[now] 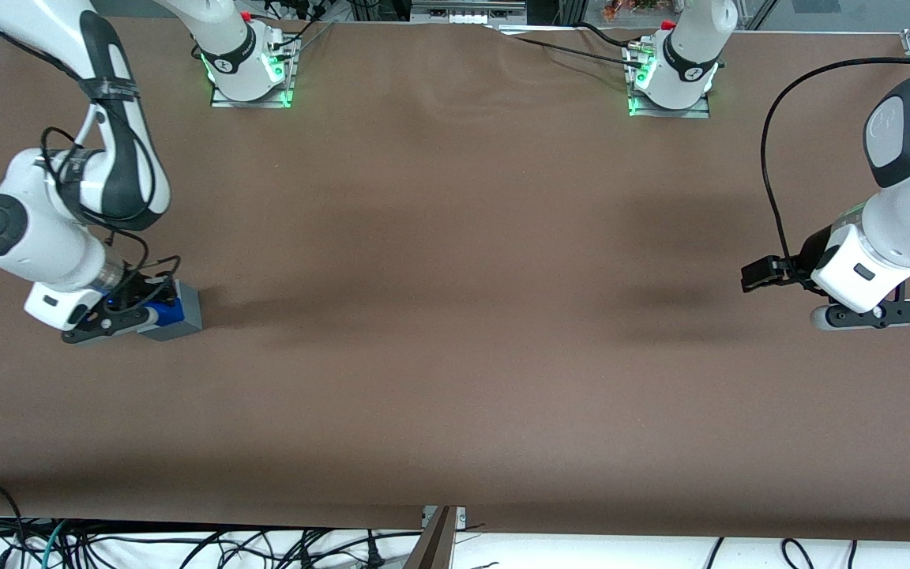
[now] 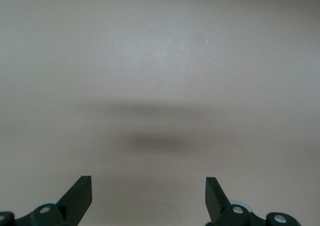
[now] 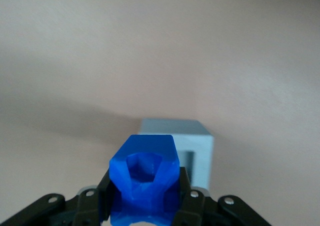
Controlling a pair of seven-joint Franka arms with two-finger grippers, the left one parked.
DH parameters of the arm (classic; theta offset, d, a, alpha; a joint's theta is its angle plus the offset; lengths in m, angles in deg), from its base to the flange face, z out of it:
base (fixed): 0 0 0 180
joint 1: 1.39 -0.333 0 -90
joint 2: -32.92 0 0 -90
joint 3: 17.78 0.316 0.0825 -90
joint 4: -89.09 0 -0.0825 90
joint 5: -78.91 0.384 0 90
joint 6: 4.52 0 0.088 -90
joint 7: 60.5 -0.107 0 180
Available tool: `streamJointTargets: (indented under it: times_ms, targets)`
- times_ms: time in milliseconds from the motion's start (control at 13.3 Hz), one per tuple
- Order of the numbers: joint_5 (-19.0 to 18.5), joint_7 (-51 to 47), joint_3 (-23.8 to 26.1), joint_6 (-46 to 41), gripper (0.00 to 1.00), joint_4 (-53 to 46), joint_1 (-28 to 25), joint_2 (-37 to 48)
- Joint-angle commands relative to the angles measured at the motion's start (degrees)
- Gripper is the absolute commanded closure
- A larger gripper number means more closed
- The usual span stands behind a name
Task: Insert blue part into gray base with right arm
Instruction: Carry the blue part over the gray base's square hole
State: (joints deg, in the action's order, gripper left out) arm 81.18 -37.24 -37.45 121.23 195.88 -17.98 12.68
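Note:
My right arm's gripper point(image 1: 156, 310) is well above the table at the working arm's end and is shut on the blue part point(image 1: 163, 310). In the right wrist view the black fingers point(image 3: 184, 196) clamp both sides of the blue part point(image 3: 145, 178), whose hollowed end faces the camera. The gray base point(image 1: 180, 317) stands on the table below the gripper, partly covered by it. In the right wrist view the gray base point(image 3: 192, 146) sits past the blue part, which overlaps its near face. I cannot tell whether they touch.
The brown table surface point(image 1: 455, 316) stretches toward the parked arm's end. Two arm bases point(image 1: 250, 67) with green lights stand along the edge farthest from the front camera. Cables point(image 1: 107, 545) hang below the near edge.

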Motion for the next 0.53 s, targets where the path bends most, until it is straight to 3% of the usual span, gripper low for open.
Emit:
streamJointTargets:
  times_ms: [0, 451]
  targets:
    - [0.72, 3.7, -2.29, -1.38, 0.72, 0.88, -0.29, 1.26]
    - [3.7, 4.95, -2.92, -0.59, 0.72, 1.05, 0.76, -1.37]
